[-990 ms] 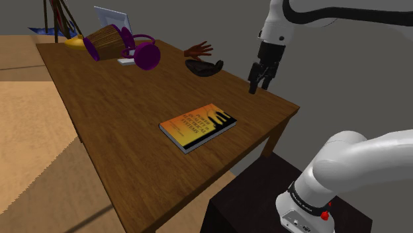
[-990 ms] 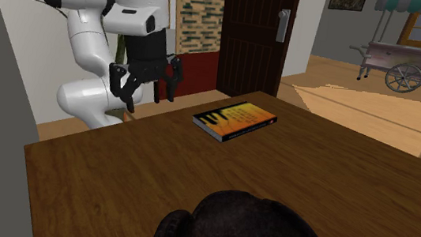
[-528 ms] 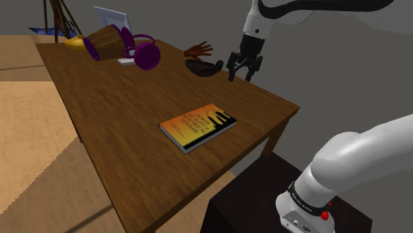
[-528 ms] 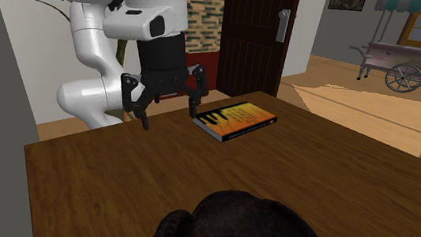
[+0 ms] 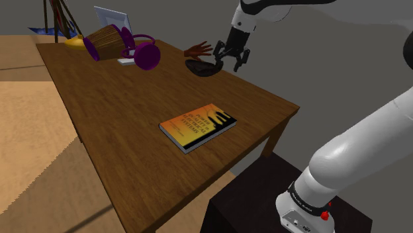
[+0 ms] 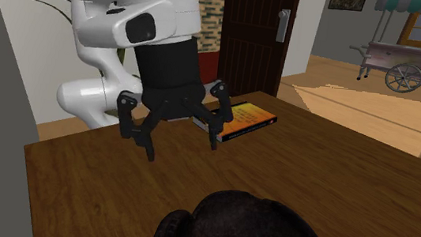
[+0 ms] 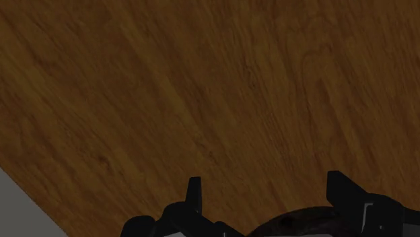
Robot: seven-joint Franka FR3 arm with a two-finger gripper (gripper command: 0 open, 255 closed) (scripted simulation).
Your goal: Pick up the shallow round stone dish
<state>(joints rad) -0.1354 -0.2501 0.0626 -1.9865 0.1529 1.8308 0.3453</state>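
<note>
Just below and a little ahead of the end effector (image 5: 228, 59) lay the dish (image 5: 204, 66), a dark, shallow round thing resting flat on the tabletop (image 5: 119, 112). Above it the end effector hung with its two black fingers spread wide and nothing between them. Seen along the hand, the fingers (image 7: 194, 192) stood well apart over bare wood. A dark curved edge, probably the dish's rim (image 7: 303, 221), showed between their roots. Behind the end effector, toward the stand, lay a book (image 5: 198, 126), well apart from the dish.

If it was stone, as the task said, the dish would likely be heavy for its size, wholly stiff, and apt to chip if dropped or knocked against the wood. From across the tabletop the dish (image 6: 246, 224) looked mottled and rough rather than glossy, which should help the grip. It seemed too broad and low to clasp across. The better hold was judged to be the rim, one finger inside the bowl and one outside, set squarely so the weight would not tilt it out.
</note>
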